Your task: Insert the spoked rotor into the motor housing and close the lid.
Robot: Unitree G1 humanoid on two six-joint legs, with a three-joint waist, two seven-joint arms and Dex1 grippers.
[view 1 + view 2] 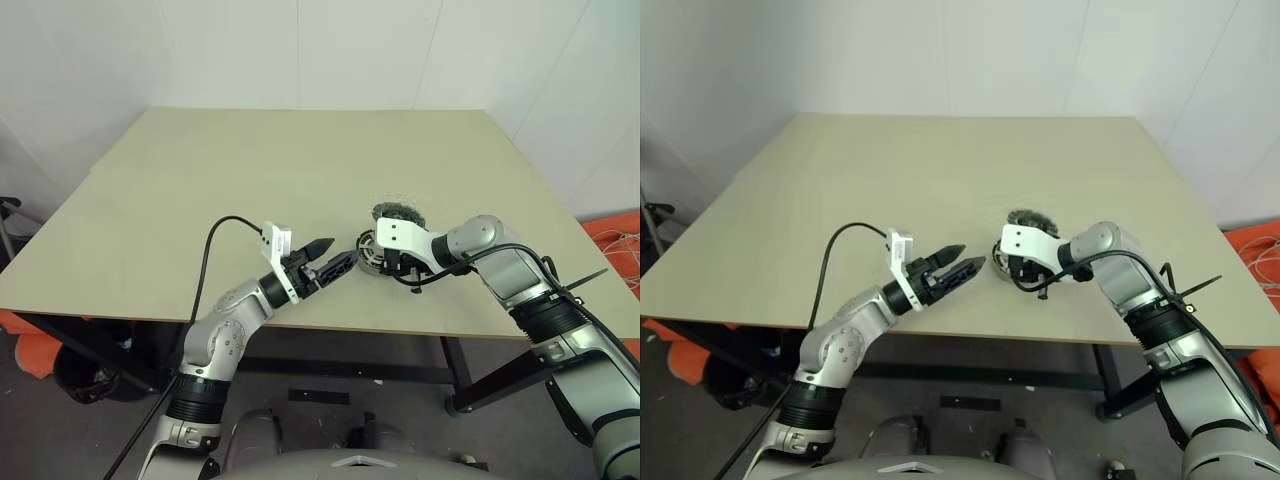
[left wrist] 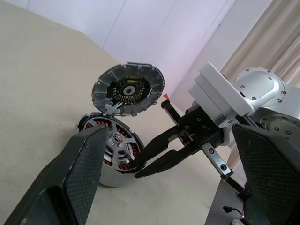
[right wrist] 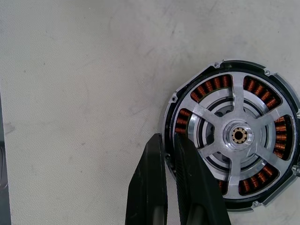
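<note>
A pale beige bench on dark legs stands against plain white walls — a grey floor below, something orange at the far right, pale curtains beyond.

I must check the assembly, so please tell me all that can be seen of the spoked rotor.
The spoked rotor already sits flat inside the motor housing on the table. Its shiny silver metal face has six spokes running out from a round centre hub with a small brass-coloured bore. Copper-coloured windings show through the gaps between the spokes. A black rim circles it. The right claw is closed on the edge there, one finger outside, one over the rotor's edge. The lid stands tilted open behind it.
</note>
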